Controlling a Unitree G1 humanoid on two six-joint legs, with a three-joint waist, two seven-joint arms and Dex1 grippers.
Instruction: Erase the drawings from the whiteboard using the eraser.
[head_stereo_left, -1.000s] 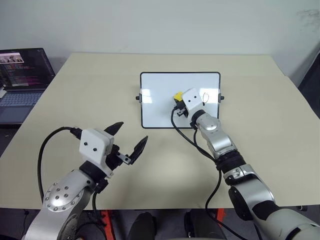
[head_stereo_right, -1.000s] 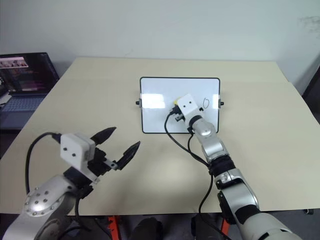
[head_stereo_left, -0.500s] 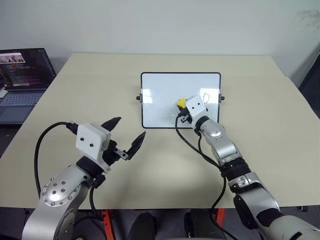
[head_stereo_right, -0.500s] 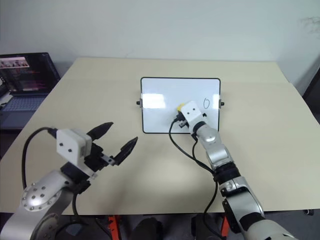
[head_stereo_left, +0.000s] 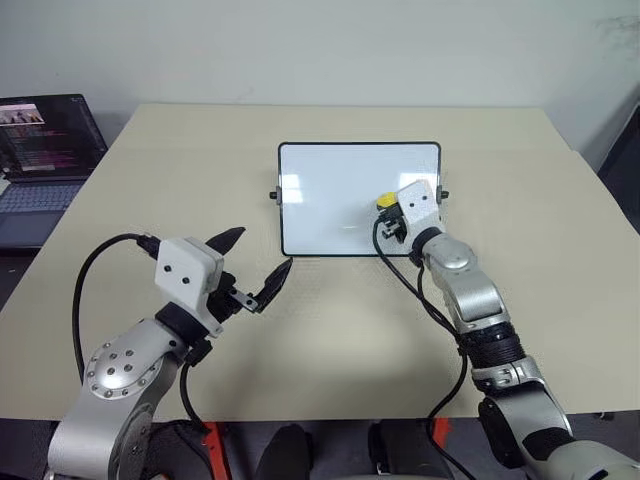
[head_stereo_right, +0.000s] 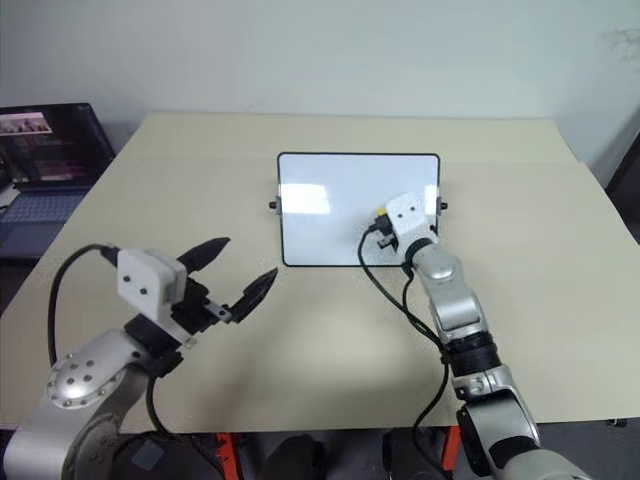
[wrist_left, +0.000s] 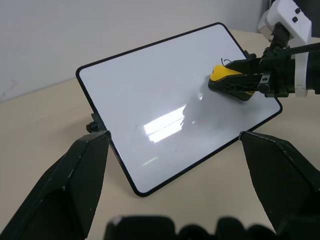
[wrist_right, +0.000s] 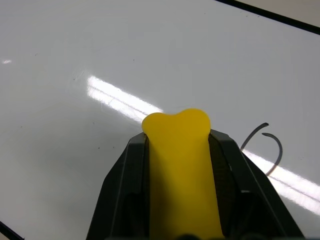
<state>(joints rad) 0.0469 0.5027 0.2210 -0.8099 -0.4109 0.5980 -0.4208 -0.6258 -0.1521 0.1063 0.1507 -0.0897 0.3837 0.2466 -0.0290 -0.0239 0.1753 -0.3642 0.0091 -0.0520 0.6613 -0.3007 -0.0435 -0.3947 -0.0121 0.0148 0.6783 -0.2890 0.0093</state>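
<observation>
right claw (wrist_right: 180, 165) clamping yellow eraser (wrist_right: 181, 150) beside leftover mark (wrist_right: 265, 145); left claw (head_stereo_left: 258, 268) wide

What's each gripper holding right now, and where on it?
Right gripper is shut on the eraser, fingers clamping its two long sides, yellow tip sticking out over the whiteboard. Left gripper is open and holds nothing.

Office: laptop (head_stereo_left: 45, 150), beige table (head_stereo_left: 200, 160).
</observation>
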